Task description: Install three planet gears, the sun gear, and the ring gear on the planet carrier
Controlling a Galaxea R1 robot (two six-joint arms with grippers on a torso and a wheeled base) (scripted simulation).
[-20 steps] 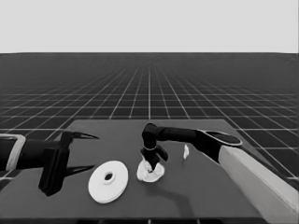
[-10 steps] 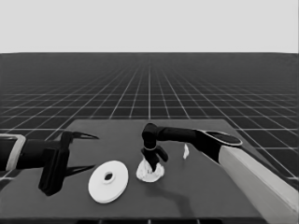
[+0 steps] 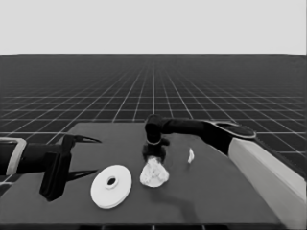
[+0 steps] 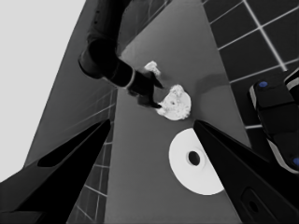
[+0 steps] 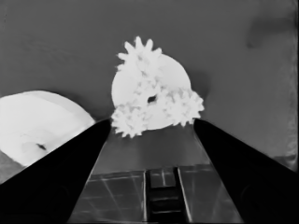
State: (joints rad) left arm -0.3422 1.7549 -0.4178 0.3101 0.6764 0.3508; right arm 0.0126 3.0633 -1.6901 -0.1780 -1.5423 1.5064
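A dark table (image 3: pixel 206 191) fills the lower half of the head view, with a gridded floor and a pale band above it. At lower centre we see the smaller round part (image 3: pixel 154 173), knobbly with gears. The right gripper (image 3: pixel 153 154) hangs just above it, its arm coming in from the right. The larger round part (image 3: pixel 111 186) lies flat just left of it, and a thin white piece (image 3: pixel 191 155) sits to the right. The left gripper (image 3: pixel 81 155) waits at the left edge, fingers spread, holding nothing.

In the left wrist view, the larger round part (image 4: pixel 196 161) shows at lower centre between that gripper's spread fingers.

In the right wrist view, three planet gears (image 5: pixel 147 95) ring the smaller round part's (image 5: pixel 175 74) centre hole at mid-frame. The right gripper's fingers (image 5: pixel 70 172) stand wide apart and empty.
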